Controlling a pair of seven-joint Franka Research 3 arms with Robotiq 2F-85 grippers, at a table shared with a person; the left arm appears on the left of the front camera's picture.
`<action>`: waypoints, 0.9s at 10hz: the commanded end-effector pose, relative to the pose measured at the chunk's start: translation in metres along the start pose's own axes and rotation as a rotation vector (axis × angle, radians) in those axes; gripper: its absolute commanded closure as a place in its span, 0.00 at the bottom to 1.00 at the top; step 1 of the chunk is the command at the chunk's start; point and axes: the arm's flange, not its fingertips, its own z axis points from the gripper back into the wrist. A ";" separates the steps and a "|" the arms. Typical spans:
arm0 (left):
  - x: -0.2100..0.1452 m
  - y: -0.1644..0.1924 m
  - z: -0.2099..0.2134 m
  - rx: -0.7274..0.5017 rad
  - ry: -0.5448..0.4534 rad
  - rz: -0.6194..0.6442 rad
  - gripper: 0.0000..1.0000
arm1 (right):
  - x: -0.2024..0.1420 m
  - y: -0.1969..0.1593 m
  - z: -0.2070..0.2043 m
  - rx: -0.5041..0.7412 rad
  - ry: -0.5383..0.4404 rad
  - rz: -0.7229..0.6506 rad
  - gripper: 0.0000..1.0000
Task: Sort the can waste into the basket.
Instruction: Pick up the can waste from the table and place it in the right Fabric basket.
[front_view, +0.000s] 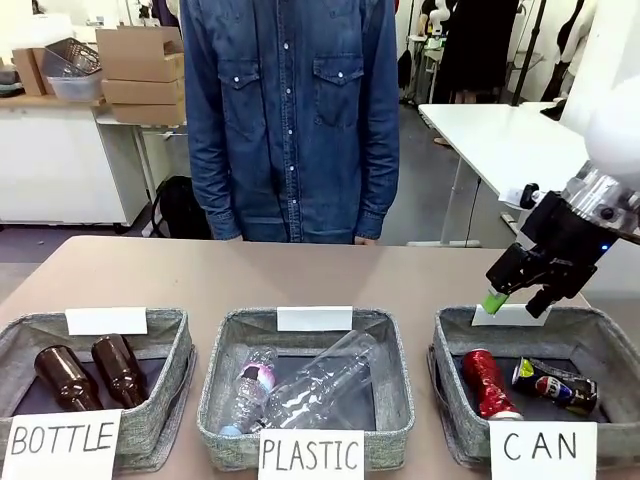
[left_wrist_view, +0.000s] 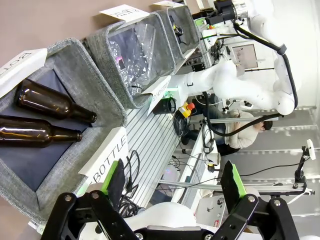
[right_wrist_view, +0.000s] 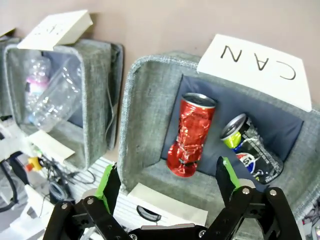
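A crushed red can (front_view: 487, 383) and a black can with a blue-red-white logo (front_view: 555, 386) lie side by side inside the grey basket (front_view: 446, 345) signed "CAN" at the front right. My right gripper (front_view: 517, 300) hovers open and holding nothing over that basket's back rim. The right wrist view looks down between the spread fingers of my right gripper (right_wrist_view: 168, 170) onto the red can (right_wrist_view: 191, 136), the black can (right_wrist_view: 252, 150) and the basket wall (right_wrist_view: 145, 125). In the left wrist view my left gripper (left_wrist_view: 174, 172) is open, off the table's near edge beside the "BOTTLE" basket.
The "BOTTLE" basket (front_view: 170, 330) at front left holds two brown glass bottles (front_view: 95, 372). The "PLASTIC" basket (front_view: 400, 400) in the middle holds clear plastic bottles (front_view: 300, 385). A person in a denim shirt (front_view: 290, 110) stands at the far edge. Bare tabletop lies behind the baskets.
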 end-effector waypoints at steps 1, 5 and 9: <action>0.000 -0.002 0.000 -0.016 -0.006 -0.008 0.00 | -0.029 -0.009 -0.026 -0.001 -0.014 -0.002 0.00; 0.000 -0.002 0.000 -0.016 -0.006 -0.008 0.00 | -0.030 -0.011 -0.009 0.299 -0.230 0.085 0.00; 0.000 -0.002 0.000 -0.016 -0.006 -0.008 0.00 | -0.041 -0.030 0.030 1.312 -0.588 0.271 0.00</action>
